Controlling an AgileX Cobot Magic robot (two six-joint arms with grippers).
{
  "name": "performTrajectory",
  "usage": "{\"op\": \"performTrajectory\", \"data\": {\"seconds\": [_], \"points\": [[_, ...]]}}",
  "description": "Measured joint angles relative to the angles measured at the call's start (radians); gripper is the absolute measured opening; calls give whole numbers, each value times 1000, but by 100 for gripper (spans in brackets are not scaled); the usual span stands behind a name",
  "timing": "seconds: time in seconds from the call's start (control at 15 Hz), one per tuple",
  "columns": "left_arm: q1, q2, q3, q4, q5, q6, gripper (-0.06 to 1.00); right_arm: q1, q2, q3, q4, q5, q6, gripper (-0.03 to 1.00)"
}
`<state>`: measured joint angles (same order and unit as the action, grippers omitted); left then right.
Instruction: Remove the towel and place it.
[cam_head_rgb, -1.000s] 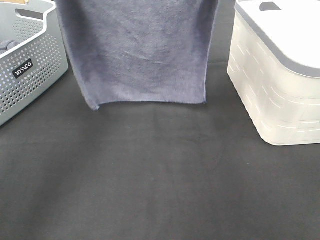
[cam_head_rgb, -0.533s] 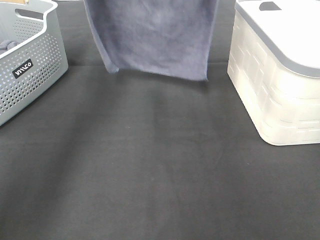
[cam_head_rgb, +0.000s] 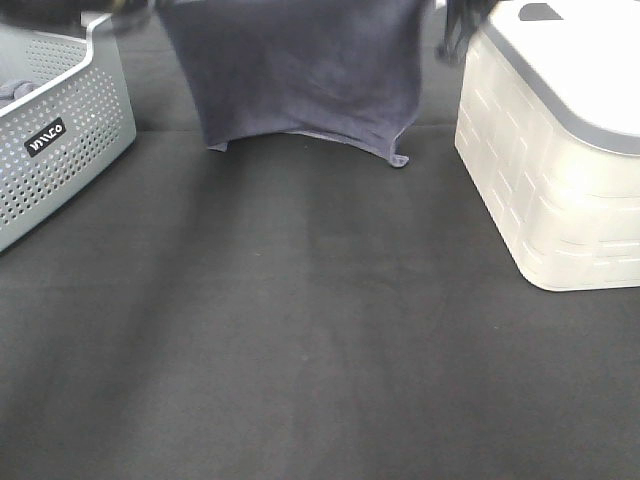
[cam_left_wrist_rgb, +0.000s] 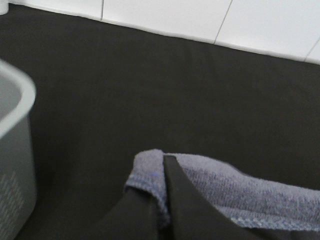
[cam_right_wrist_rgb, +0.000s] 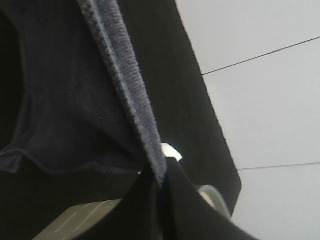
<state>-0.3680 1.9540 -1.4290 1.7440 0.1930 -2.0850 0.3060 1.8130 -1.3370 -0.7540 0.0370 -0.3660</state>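
Black tablecloth (cam_head_rgb: 320, 360) spreads below; we hold the towel (cam_head_rgb: 300, 75) by its top corners, left gripper (cam_left_wrist_rgb: 162, 192) and right gripper (cam_right_wrist_rgb: 161, 189) each clamped on one, its width stretched left-right between them.

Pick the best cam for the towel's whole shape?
Exterior high: the towel hangs spread wide between the grey basket and the white bin, lower hem and both bottom corners visible. Left wrist shows only a bunched corner pinched in the left claw; right wrist shows a hem strip running into the right claw and a broad part of the towel hanging beside it.
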Motion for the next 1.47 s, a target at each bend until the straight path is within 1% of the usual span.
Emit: {"op": "performTrajectory", "data": {"seconds": [0.07,0.13,0.2,0.4,0.53,0.67,0.73,0.93,1.07,1.2,1.47], "points": [[-14,-41,84,2,9,1,0,2,-41,83,7,-37,0,2],[-18,-113,254,2,7,1,0,27,-115,224,14,-105,0,2],[-18,-145,329,2,5,0,0,48,-129,281,14,-116,0,2],[-17,-229,520,2,-13,0,0,119,-143,403,14,-90,0,2],[-17,-263,603,2,-42,4,0,168,-143,457,16,-27,0,2],[-16,-266,669,2,-71,8,0,219,-144,503,17,15,0,2],[-16,-266,698,2,-85,8,0,236,-147,526,21,21,0,2],[-16,-266,756,2,-117,8,0,249,-152,579,40,13,0,2],[-16,-266,789,2,-127,8,0,250,-152,634,54,-46,0,2],[-16,-257,794,2,-126,8,0,250,-137,663,60,-94,0,2],[-16,-218,805,-2,-162,8,0,250,-65,678,61,-104,0,2]]}}
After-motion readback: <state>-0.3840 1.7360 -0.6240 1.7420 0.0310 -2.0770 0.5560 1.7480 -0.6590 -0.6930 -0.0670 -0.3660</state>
